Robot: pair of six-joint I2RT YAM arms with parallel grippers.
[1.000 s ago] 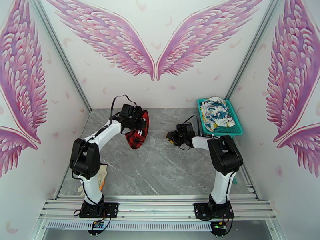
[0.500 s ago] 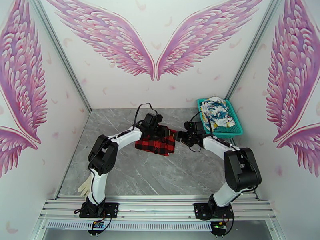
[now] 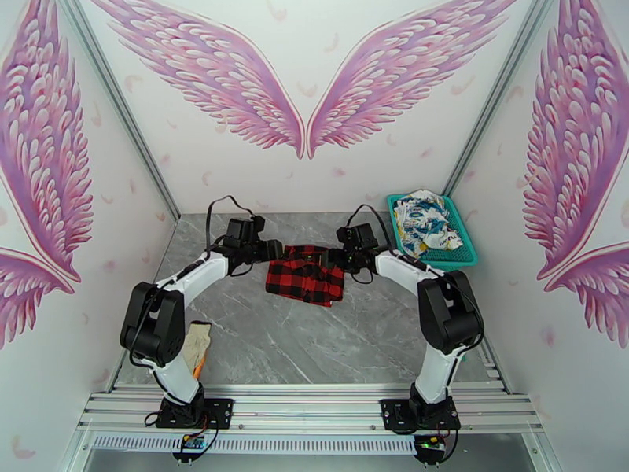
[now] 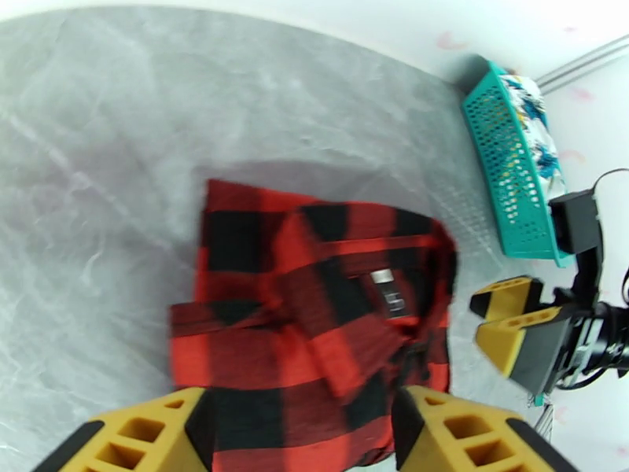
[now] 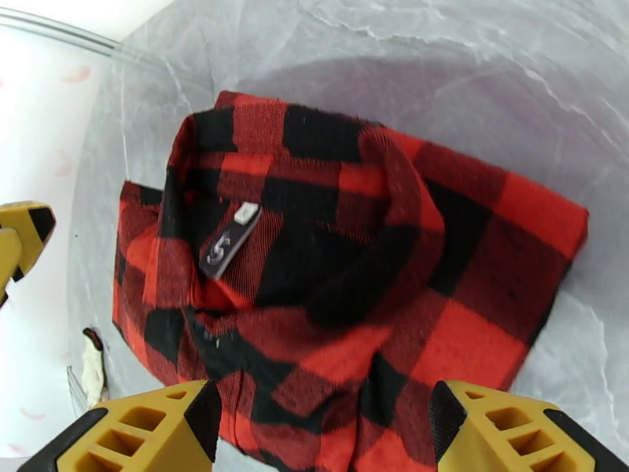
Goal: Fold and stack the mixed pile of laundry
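The red-and-black check shirt [image 3: 305,280] lies bunched flat on the grey table, collar label [image 5: 228,244] facing up. My left gripper [image 3: 277,250] hovers at its back left edge and my right gripper [image 3: 335,259] at its back right edge. In the left wrist view the shirt [image 4: 314,308] spreads beyond my open left gripper [image 4: 303,411]. In the right wrist view the shirt [image 5: 346,261] lies under my open right gripper [image 5: 326,403]. Neither pair of fingers closes on cloth. The white printed garment [image 3: 424,218] is heaped in the basket.
The teal mesh basket [image 3: 464,257] stands at the back right corner, also seen from the left wrist [image 4: 503,151]. A beige glove-like cloth [image 3: 196,340] lies by the left arm's base. Walls enclose the table on three sides.
Half a second ago both grippers met over the shirt at the table's middle. They have let go and moved left, the left one farther, and the shirt stays on the table.
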